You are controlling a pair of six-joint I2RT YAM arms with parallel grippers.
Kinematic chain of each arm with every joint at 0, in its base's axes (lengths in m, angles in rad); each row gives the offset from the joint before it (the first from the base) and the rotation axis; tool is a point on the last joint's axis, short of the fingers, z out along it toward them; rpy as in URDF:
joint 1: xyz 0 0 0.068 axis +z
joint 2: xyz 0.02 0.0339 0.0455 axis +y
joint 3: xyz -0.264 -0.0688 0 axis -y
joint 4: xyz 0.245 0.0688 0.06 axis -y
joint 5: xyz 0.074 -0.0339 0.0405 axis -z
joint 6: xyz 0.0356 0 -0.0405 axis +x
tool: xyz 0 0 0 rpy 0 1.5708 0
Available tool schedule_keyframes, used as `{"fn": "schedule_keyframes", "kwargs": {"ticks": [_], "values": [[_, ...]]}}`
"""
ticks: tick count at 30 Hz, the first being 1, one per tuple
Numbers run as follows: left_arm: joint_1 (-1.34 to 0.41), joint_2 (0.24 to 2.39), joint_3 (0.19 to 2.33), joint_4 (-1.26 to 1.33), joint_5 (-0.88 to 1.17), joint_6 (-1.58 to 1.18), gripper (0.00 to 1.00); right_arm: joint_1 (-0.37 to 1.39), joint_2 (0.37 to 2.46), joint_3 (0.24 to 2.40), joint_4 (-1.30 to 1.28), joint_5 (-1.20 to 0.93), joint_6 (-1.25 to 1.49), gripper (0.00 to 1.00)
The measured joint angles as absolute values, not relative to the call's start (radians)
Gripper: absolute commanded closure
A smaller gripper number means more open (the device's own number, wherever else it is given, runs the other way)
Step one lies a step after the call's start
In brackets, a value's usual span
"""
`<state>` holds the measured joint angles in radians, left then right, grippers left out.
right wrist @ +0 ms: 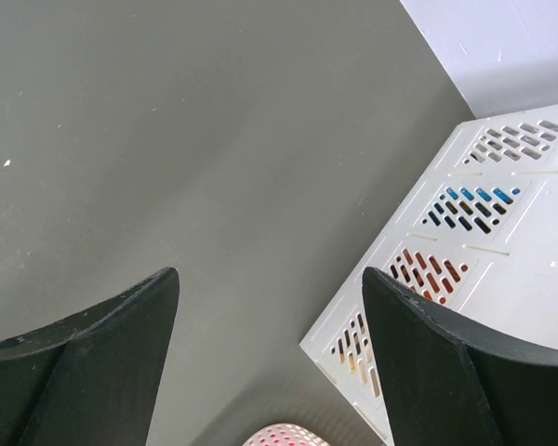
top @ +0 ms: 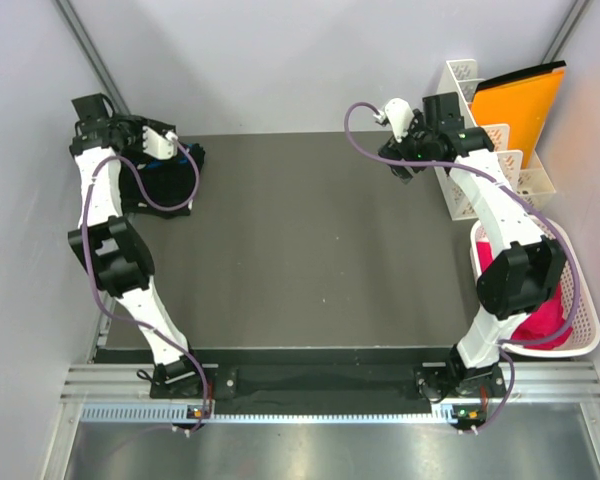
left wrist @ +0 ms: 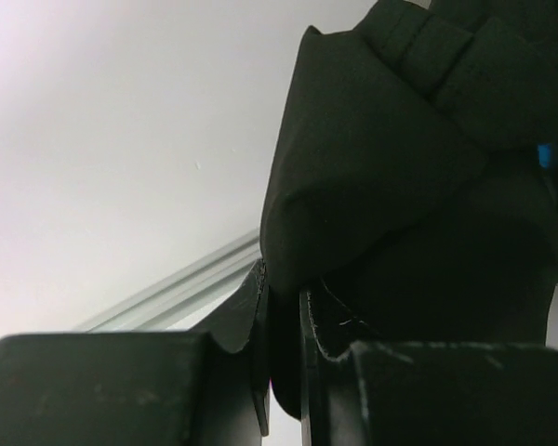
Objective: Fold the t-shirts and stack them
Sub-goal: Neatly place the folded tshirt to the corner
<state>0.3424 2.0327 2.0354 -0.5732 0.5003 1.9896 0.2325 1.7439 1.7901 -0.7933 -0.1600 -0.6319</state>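
- Left gripper (left wrist: 284, 311) pinches a folded black t-shirt (top: 168, 188) at the far-left corner of the table (top: 310, 250).
- Right gripper (right wrist: 270, 279) is spread, holding nothing.
- Folding and stacking appear to remain.

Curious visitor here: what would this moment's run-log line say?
left gripper: shut on black t-shirt, far left | right gripper: open, empty, over table near white rack
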Motion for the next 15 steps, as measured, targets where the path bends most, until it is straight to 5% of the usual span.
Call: {"fn": "schedule_keyframes", "kwargs": {"ticks": [4, 6, 7, 8, 13, 15], "values": [[0.339, 2.005, 2.008, -0.617, 0.473, 1.991, 0.53, 0.233, 1.744, 1.79, -0.793, -0.16, -0.632, 0.19], [0.334, 2.004, 2.006, -0.646, 0.453, 1.994, 0.58, 0.233, 1.744, 1.79, -0.793, -0.16, -0.632, 0.18], [0.332, 2.004, 2.003, -0.656, 0.445, 1.99, 0.89, 0.233, 1.744, 1.79, -0.793, -0.159, -0.632, 0.18], [0.33, 2.002, 1.991, -0.658, 0.434, 1.99, 0.98, 0.233, 1.742, 1.79, -0.794, -0.159, -0.632, 0.18], [0.326, 1.996, 1.95, -0.661, 0.409, 1.991, 0.97, 0.233, 1.73, 1.789, -0.793, -0.158, -0.632, 0.18], [0.325, 1.996, 1.95, -0.659, 0.406, 1.991, 0.72, 0.233, 1.724, 1.789, -0.793, -0.157, -0.632, 0.18]]}}
